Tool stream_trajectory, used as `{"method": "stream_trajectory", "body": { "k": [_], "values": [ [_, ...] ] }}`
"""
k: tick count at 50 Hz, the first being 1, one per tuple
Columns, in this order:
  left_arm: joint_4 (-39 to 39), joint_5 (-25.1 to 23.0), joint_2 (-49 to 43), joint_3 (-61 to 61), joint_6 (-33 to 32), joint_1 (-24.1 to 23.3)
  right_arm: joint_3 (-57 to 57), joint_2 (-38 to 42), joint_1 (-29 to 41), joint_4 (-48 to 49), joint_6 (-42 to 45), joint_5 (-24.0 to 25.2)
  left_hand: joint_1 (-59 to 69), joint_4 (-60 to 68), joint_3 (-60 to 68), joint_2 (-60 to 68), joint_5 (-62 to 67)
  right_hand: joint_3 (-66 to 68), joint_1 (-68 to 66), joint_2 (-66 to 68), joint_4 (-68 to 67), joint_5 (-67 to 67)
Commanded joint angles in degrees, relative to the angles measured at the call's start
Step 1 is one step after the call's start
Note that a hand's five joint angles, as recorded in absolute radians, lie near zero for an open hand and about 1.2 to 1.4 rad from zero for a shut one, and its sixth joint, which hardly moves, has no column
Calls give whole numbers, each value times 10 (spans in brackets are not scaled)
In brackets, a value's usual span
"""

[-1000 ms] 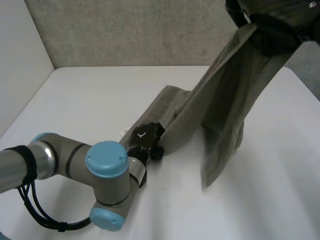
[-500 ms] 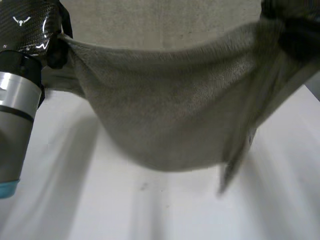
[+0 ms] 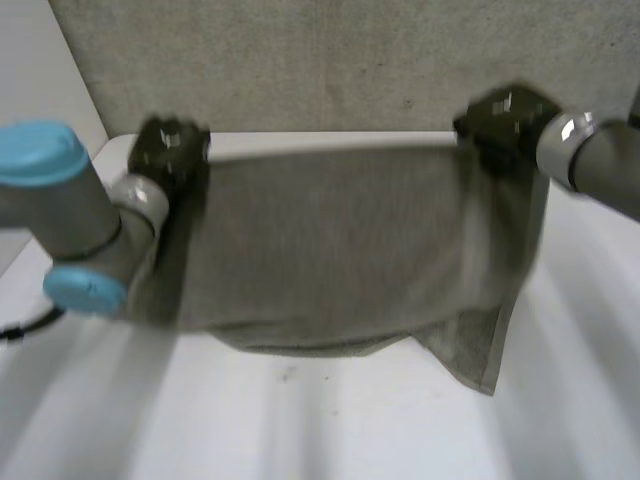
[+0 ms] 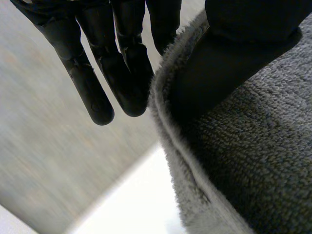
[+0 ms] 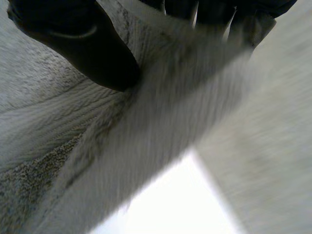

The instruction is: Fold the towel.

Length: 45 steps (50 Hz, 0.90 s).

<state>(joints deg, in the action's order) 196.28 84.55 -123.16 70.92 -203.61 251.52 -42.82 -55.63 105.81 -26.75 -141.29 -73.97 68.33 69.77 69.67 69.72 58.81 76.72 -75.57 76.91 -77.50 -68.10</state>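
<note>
**Towel held spread between both hands, above the table**

Head view. The towel (image 3: 330, 250) hangs as a wide grey sheet across the middle of the frame. Its top edge is pulled nearly straight from upper left to upper right. My left hand (image 3: 170, 150) has the top corner at upper left, and my right hand (image 3: 500, 125) has the top corner at upper right. My left arm (image 3: 60, 210) enters from the left edge of the frame and my right arm (image 3: 600, 165) from the right edge. The bottom edge of the towel sags in the centre, low over the white table (image 3: 350, 430). One loose lower corner dangles lowest, right of centre. I cannot tell whether any cloth touches the tabletop. A grey wall (image 3: 300, 60) runs across the top of the frame behind everything.

Left wrist view. My thumb (image 4: 219, 68) is pressed onto the near face of the towel (image 4: 253, 161), right at its hemmed edge. My fingers (image 4: 124, 68) are straight and close together on the far side of that edge. The corner is pinched between thumb and fingers.

Right wrist view. My thumb (image 5: 83, 48) bears down on the face of the towel (image 5: 146, 122). My fingers (image 5: 209, 9) sit behind the cloth, partly hidden by it. The cloth is clamped between them and falls away from the hand in loose folds.
</note>
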Motion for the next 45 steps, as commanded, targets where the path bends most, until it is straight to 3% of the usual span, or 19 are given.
{"method": "stream_trajectory", "body": {
  "k": [1,3,8,14,20,25,27,31,37,45],
  "values": [
    [68,5,28,-176,64,-5,135,7,8,254,-52,-52,117,102,103,103,112,33,-44,31,-25,-19],
    [135,8,65,-183,119,-2,120,-15,4,297,-74,-54,117,102,103,103,112,33,-44,31,-25,-19],
    [163,6,92,-155,179,0,56,-56,3,319,-120,-49,117,102,103,103,112,33,-44,31,-25,-19],
    [146,4,101,-67,179,13,-25,-74,6,228,-116,-38,117,102,103,103,112,33,-44,31,-25,-19],
    [150,-10,115,116,173,30,-147,-76,6,150,-70,-17,117,102,103,103,112,33,-44,31,-25,-19],
    [160,-34,107,243,131,31,-270,-76,7,132,2,-15,117,102,103,103,112,33,-44,31,-25,-19],
    [169,-45,91,303,86,34,-309,-76,8,133,26,-15,117,102,103,103,112,33,-44,31,-25,-19],
    [172,-45,67,343,40,38,-401,-75,5,134,71,-22,117,102,103,103,112,33,-44,31,-25,-19],
    [165,-40,70,395,-29,38,-475,-103,1,129,71,-37,117,102,103,103,112,33,-44,31,-25,-19],
    [181,-42,96,407,-35,44,-546,-193,-27,142,67,-30,117,102,103,103,112,33,-44,31,-25,-19]
  ]
}}
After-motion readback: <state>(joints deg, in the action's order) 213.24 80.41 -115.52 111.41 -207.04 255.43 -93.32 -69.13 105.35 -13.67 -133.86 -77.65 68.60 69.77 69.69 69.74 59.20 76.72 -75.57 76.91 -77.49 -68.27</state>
